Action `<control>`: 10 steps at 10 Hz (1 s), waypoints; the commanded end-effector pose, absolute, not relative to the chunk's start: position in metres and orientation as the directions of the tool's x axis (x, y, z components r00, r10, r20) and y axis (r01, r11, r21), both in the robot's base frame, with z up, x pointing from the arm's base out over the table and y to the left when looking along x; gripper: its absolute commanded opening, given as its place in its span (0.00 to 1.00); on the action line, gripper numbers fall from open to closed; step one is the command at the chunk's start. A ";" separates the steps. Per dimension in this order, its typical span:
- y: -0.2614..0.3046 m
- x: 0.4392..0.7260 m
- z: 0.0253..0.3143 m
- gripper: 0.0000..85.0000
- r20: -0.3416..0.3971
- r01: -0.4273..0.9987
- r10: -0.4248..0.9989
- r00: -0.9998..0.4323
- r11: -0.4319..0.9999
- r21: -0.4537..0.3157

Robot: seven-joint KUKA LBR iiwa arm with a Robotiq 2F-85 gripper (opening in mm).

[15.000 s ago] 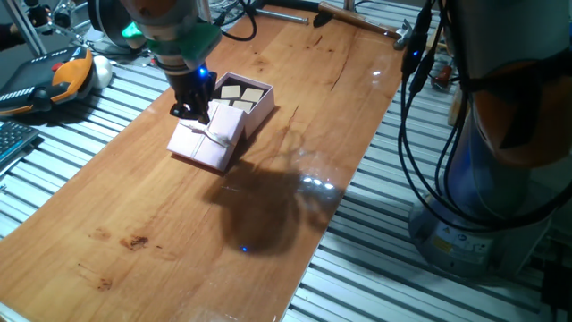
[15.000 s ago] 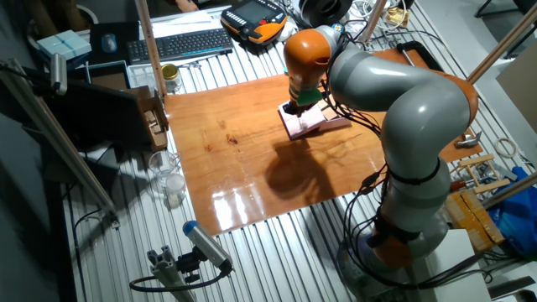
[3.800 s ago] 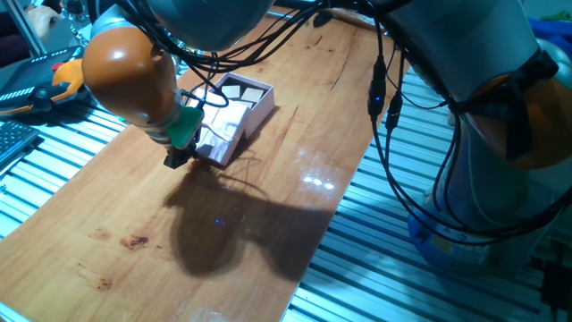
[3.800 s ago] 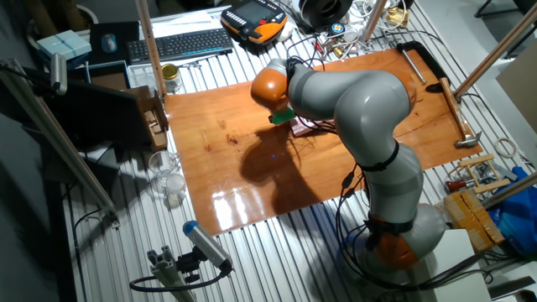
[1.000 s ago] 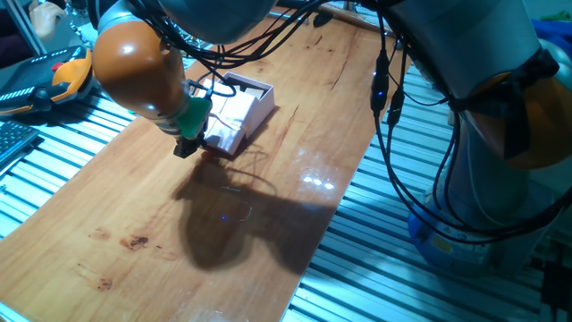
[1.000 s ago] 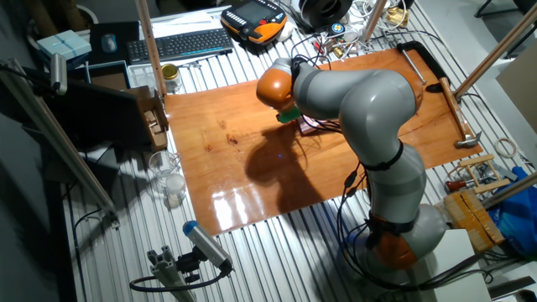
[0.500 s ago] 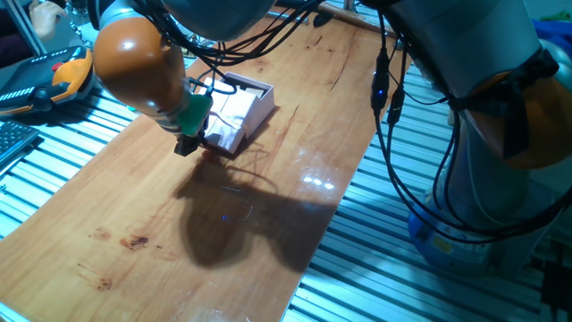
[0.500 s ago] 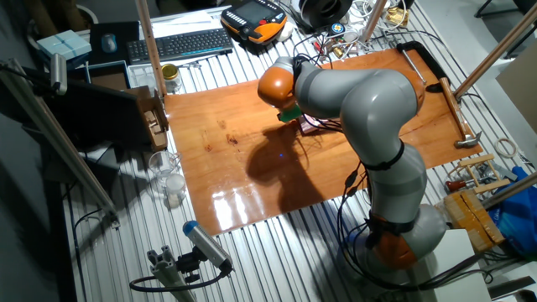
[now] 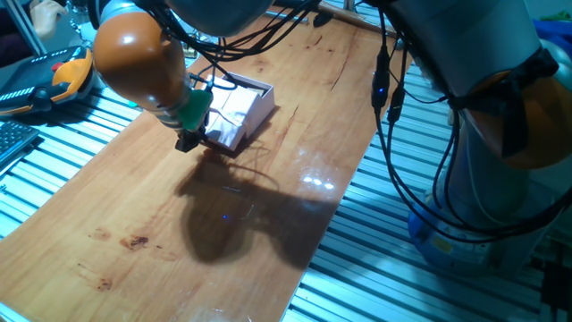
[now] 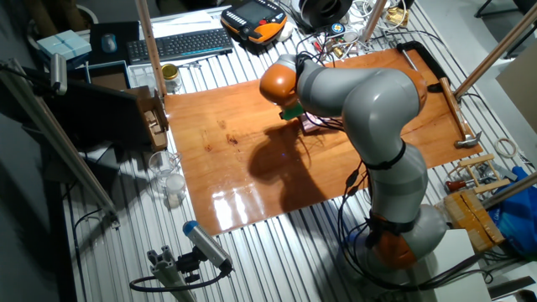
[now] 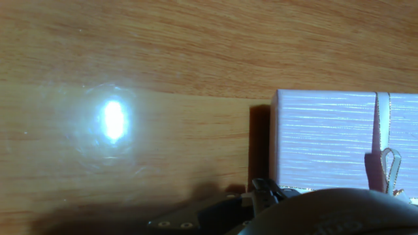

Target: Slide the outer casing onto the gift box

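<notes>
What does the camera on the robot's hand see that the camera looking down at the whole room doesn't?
Only the hand view shows the outer casing close up, with its cream ribbon and a bright light reflection on the wood. Only the other fixed view shows the whole grey arm, the keyboard and the hammer. Both show the wooden table and the pink casing.

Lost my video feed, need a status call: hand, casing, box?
Hand low at outer casing's near edge, open or shut unclear. Casing sits almost fully over the gift box, far rim showing. Wooden table around them bare.
</notes>
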State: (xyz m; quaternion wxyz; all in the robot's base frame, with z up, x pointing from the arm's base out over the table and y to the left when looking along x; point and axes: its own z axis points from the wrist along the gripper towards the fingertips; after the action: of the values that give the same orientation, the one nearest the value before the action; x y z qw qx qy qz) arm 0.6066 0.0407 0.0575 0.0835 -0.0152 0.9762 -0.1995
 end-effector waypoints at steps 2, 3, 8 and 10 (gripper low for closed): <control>0.039 0.606 0.058 0.00 -0.155 0.000 -0.065 -0.986 0.921 -0.389; 0.039 0.606 0.059 0.00 -0.152 0.000 -0.064 -0.986 0.922 -0.388; 0.037 0.605 0.065 0.00 -0.142 -0.007 -0.068 -0.988 0.921 -0.391; 0.035 0.604 0.067 0.00 -0.138 -0.010 -0.069 -0.988 0.922 -0.388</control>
State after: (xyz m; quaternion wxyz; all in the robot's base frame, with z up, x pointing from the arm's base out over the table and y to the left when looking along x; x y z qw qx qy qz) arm 0.6042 0.0351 0.0676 0.0747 -0.0202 0.9773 -0.1974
